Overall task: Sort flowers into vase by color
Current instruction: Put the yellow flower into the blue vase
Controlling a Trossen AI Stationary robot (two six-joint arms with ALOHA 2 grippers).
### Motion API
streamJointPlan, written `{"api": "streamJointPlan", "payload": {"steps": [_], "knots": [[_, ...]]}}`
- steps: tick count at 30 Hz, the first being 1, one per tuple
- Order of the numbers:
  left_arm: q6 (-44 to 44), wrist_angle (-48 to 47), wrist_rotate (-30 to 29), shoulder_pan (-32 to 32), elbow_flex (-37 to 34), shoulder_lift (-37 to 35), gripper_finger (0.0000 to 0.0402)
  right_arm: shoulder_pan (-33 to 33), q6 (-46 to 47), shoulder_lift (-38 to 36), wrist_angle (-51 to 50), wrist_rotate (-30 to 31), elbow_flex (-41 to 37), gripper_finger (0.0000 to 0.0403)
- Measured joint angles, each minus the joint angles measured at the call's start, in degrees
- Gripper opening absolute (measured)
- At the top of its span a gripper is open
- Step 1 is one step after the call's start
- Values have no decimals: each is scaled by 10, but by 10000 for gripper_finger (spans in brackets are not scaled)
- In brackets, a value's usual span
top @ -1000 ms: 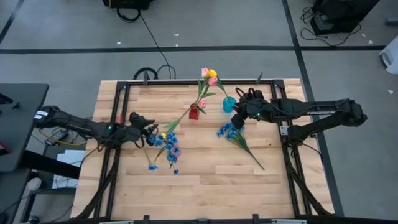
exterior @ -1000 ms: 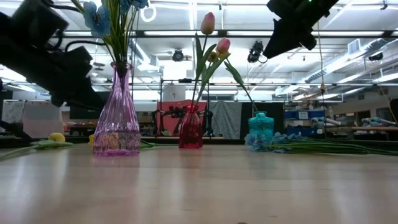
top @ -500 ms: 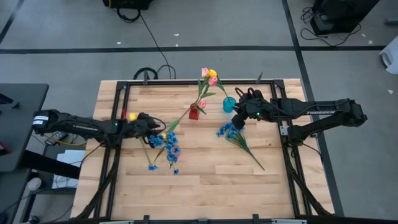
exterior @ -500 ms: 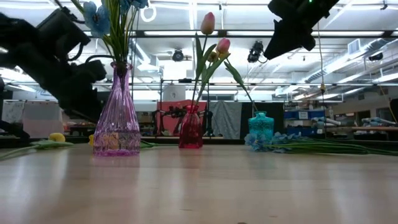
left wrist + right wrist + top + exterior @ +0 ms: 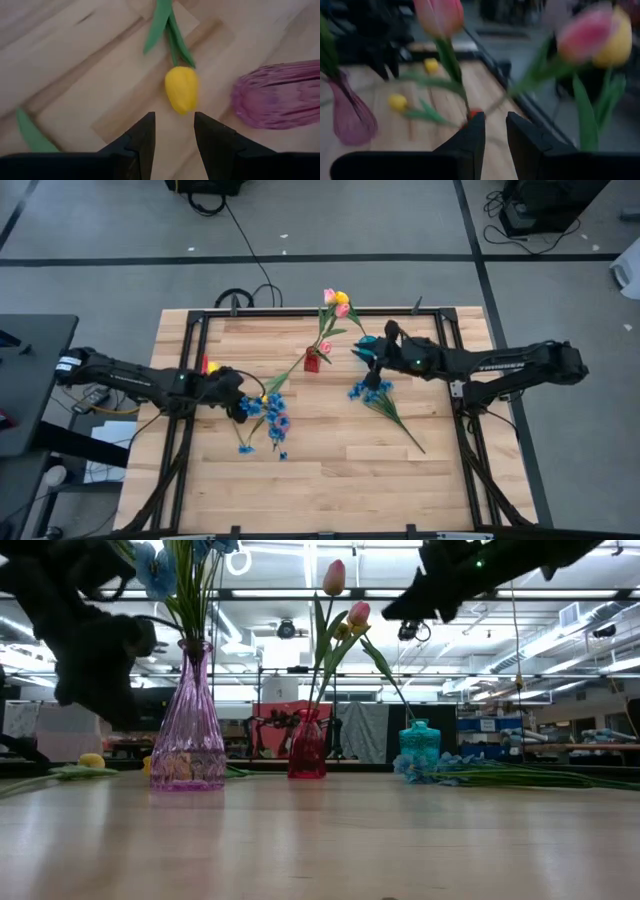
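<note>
The left gripper [image 5: 174,131] is hovering with fingers parted and empty over a yellow tulip [image 5: 181,89] lying beside the purple vase [image 5: 280,101]. The right gripper [image 5: 493,131], parted and empty, is facing the red vase's [image 5: 307,744] pink tulips [image 5: 439,15].

A black cable [image 5: 245,250] snakes across the grey floor [image 5: 100,220] beyond the table [image 5: 330,470]; a dark desk [image 5: 30,380] stands beside the table.

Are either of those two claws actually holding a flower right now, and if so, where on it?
No. The left gripper hangs open just above a yellow tulip lying on the table, its fingers not touching it. The right gripper is open too, empty, facing the pink tulips.
</note>
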Motion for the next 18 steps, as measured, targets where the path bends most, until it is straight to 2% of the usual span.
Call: {"api": "streamJointPlan", "payload": {"steps": [6,10,13,18], "knots": [[-135,-112,-38,-66,57,0,142,-48,-93,0,191,-74,-55,83],[-240,-192,-6,-86,88,0,142,-85,-118,1,339,-85,-97,83],[-298,-201,27,-97,85,1,142,-104,-115,2,450,-85,-132,83],[-365,-206,31,-109,67,16,142,-115,-106,26,589,-101,-182,81]]}}
